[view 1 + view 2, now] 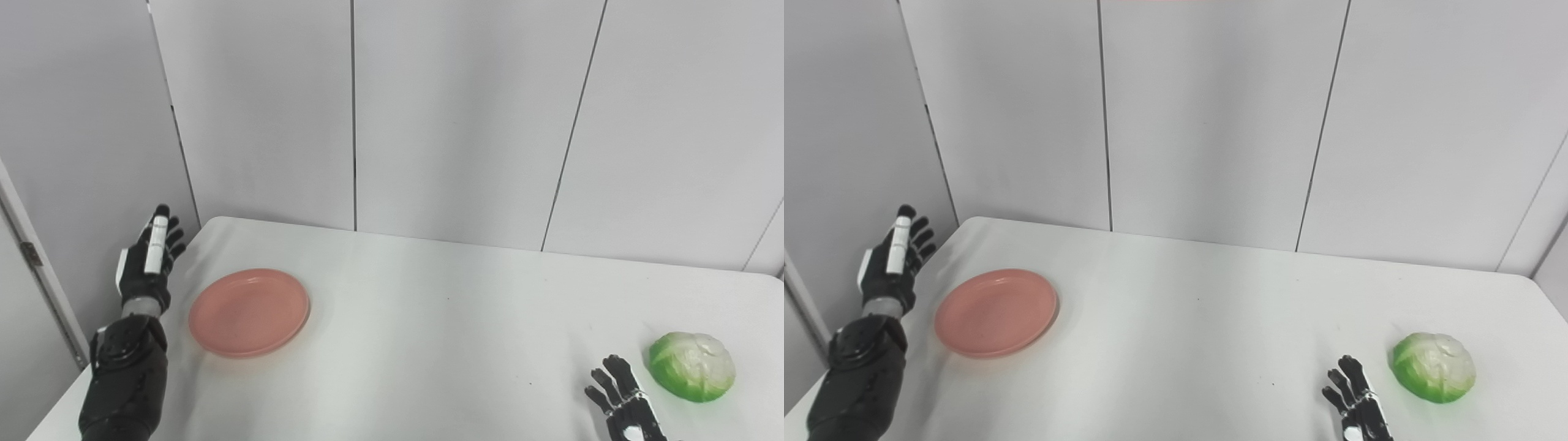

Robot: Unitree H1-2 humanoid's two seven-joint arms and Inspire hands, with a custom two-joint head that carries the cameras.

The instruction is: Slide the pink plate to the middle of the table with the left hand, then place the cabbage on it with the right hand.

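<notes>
Our left hand (147, 263) hovers open and empty beside the pink plate (249, 312); it looks light and slick, so we'd push its left rim.

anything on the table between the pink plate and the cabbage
Nothing: in both eye views the white table is bare between the pink plate and the cabbage. The open right hand sits just beside the cabbage, nearer the robot.

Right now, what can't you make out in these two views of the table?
- Right hand: palm and wrist cut off by the bottom edge in both views.
- Cabbage: its underside and far side, hidden by its own bulk.
- Left hand: palm side faces away in both views.
- Table: near edge out of frame.
</notes>
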